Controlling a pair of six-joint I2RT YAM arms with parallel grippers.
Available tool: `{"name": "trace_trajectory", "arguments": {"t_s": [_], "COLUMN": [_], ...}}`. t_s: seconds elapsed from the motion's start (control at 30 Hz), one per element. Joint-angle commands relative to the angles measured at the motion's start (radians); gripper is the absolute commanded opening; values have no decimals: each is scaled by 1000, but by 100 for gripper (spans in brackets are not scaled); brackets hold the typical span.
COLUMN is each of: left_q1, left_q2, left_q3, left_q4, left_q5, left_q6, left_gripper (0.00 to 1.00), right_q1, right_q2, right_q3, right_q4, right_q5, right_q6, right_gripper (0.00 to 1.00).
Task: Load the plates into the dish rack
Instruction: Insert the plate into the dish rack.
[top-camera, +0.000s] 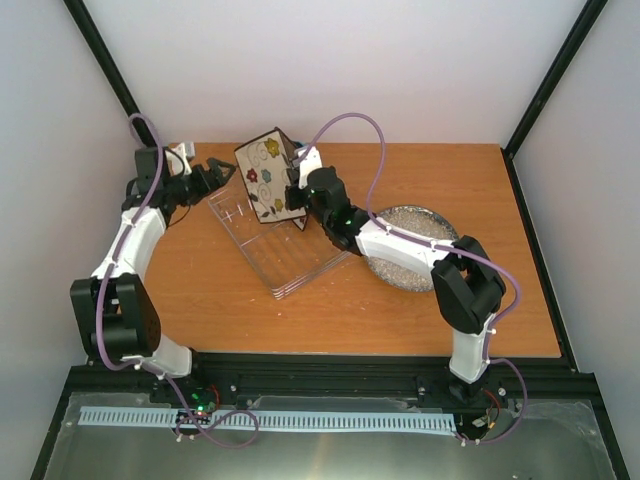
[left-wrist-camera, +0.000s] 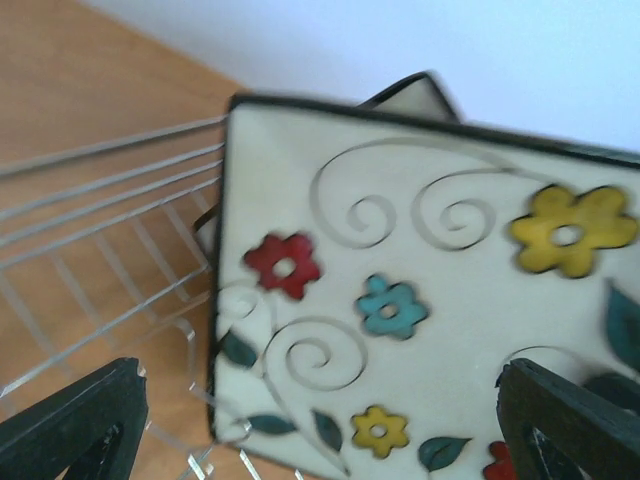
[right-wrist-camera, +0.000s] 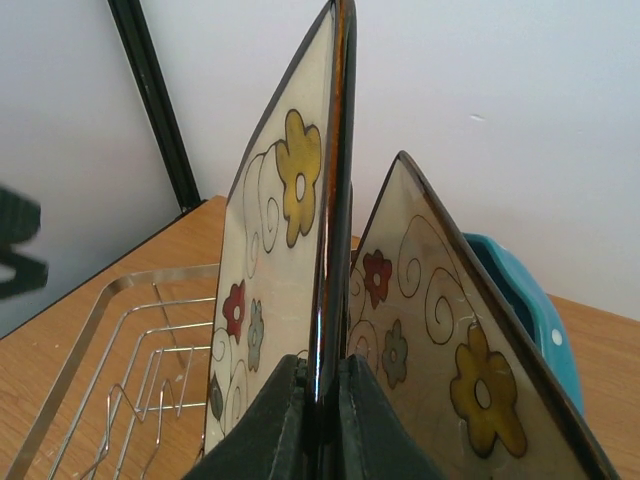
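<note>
The right end effector (right-wrist-camera: 322, 375) pinches one flowered plate (right-wrist-camera: 280, 250) upright over the dish rack's (top-camera: 280, 250) far end. A second flowered plate (right-wrist-camera: 440, 340) and a blue plate (right-wrist-camera: 520, 290) stand behind. The grey plate (top-camera: 400, 270) lies on the desk (top-camera: 200, 300), unloaded. The left end effector (top-camera: 222, 175) gapes empty.

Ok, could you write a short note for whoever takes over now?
Right claw: shut on a cream flowered plate, upright over the dish rack's far end.
Left claw: open, beside it, empty.
Done, it seems: second cream plate and blue plate stand behind it.
Left: seat the held plate; load the grey speckled plate, lying on the table.
</note>
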Motion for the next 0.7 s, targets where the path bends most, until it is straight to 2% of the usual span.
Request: {"name": "trace_trajectory", "arguments": {"t_s": [0.0,0.3,0.67], "left_q1": [-11,-10,-22], "left_q2": [58,214,279], "left_q3": [107,238,249], "left_q4": [49,10,72], "left_q5": [127,164,251], "left_q6": [101,143,132], "left_gripper": [96,94,84], "right_q1": [-9,-17,-28], "right_q2": [-135,-128,-115], "right_q3": [47,90,127], "right_q4": [222,196,168], "right_q5": [-12,-19,-29], "right_q6": [57,33,38], "right_gripper": [3,3,3]}}
